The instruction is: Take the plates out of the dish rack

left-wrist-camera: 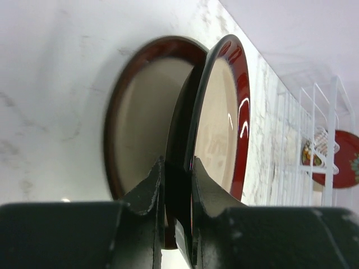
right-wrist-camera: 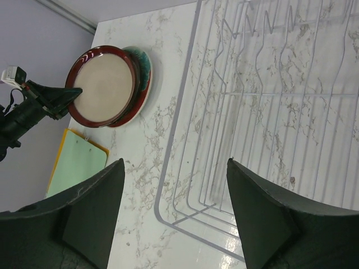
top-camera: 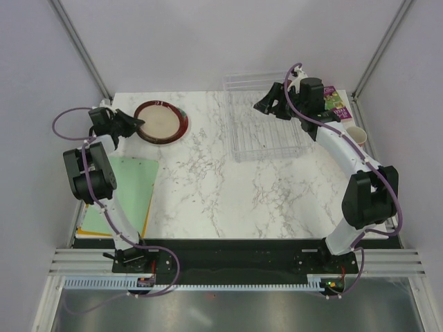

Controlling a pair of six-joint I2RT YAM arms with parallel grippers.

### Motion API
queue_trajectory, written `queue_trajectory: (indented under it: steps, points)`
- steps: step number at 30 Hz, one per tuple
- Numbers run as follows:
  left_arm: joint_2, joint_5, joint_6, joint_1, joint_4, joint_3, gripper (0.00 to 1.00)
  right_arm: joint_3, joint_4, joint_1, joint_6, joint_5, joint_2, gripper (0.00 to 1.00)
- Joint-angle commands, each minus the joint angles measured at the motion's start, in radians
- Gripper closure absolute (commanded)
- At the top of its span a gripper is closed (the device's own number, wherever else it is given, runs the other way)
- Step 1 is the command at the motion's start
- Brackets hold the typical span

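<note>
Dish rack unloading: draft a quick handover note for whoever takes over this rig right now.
Left gripper: shut on the rim of the cream plate, which is tilted over the stack at the far left of the table.
Right gripper: open, empty, above the dish rack.
Stack: a teal plate lies under the cream one.
Not done: a red patterned plate still shows in the rack.
Left: lay the cream plate flat, let go.

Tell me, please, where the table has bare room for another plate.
Bare marble lies between the green folder, the dish rack and the arm bases. Crowded far left: the left gripper holds a cream plate over the stack.
</note>
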Motion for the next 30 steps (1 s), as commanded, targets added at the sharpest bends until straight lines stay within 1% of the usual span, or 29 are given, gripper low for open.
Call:
queue_trajectory:
  steps: [1,9,14,15,16,18,19,20,21,22,23,24,25,27,28,30]
  points:
    - [0.005,-0.002,-0.088,0.058,0.180,0.002,0.98,-0.005,0.043,-0.001,-0.007,-0.029,-0.008,0.20]
    - [0.074,0.085,-0.103,0.059,0.182,0.015,0.98,-0.007,0.039,-0.002,-0.018,-0.017,-0.009,0.20]
    - [0.118,0.129,-0.097,0.059,0.113,0.046,0.98,0.004,0.014,-0.002,-0.033,0.006,0.000,0.20]
    - [0.123,0.130,-0.092,0.059,0.099,0.048,0.96,0.007,0.014,-0.002,-0.032,0.007,0.001,0.20]
    - [0.127,0.128,-0.088,0.059,0.067,0.060,0.88,0.008,0.013,-0.002,-0.035,0.007,0.003,0.20]
    - [0.141,0.140,-0.074,0.056,0.028,0.075,0.79,0.019,0.003,-0.002,-0.038,0.010,0.006,0.19]
    - [0.144,0.130,-0.056,0.052,-0.027,0.098,0.60,0.025,-0.010,-0.002,-0.050,0.023,0.008,0.19]
    - [0.144,0.125,-0.046,0.053,-0.050,0.107,0.54,0.042,-0.021,-0.002,-0.059,0.030,0.006,0.19]
    - [0.141,0.120,-0.039,0.053,-0.067,0.117,0.49,0.054,-0.041,-0.002,-0.076,0.053,0.009,0.19]
    - [0.140,0.119,-0.026,0.052,-0.079,0.120,0.43,0.070,-0.085,-0.002,-0.091,0.111,0.011,0.19]
    - [0.137,0.113,-0.023,0.053,-0.116,0.126,0.42,0.096,-0.104,-0.002,-0.128,0.147,0.009,0.18]
    - [0.121,0.105,-0.022,0.052,-0.121,0.118,0.38,0.111,-0.127,-0.001,-0.146,0.180,0.009,0.19]
    - [0.114,0.105,-0.022,0.052,-0.119,0.112,0.36,0.123,-0.156,-0.004,-0.162,0.243,0.011,0.18]
    - [0.106,0.114,-0.029,0.052,-0.131,0.109,0.34,0.165,-0.184,-0.002,-0.215,0.306,0.015,0.18]
    - [0.094,0.102,-0.032,0.050,-0.140,0.106,0.01,0.179,-0.207,-0.002,-0.234,0.367,0.018,0.18]
    - [0.069,0.073,-0.031,0.046,-0.142,0.079,0.00,0.222,-0.234,-0.002,-0.275,0.432,0.026,0.18]
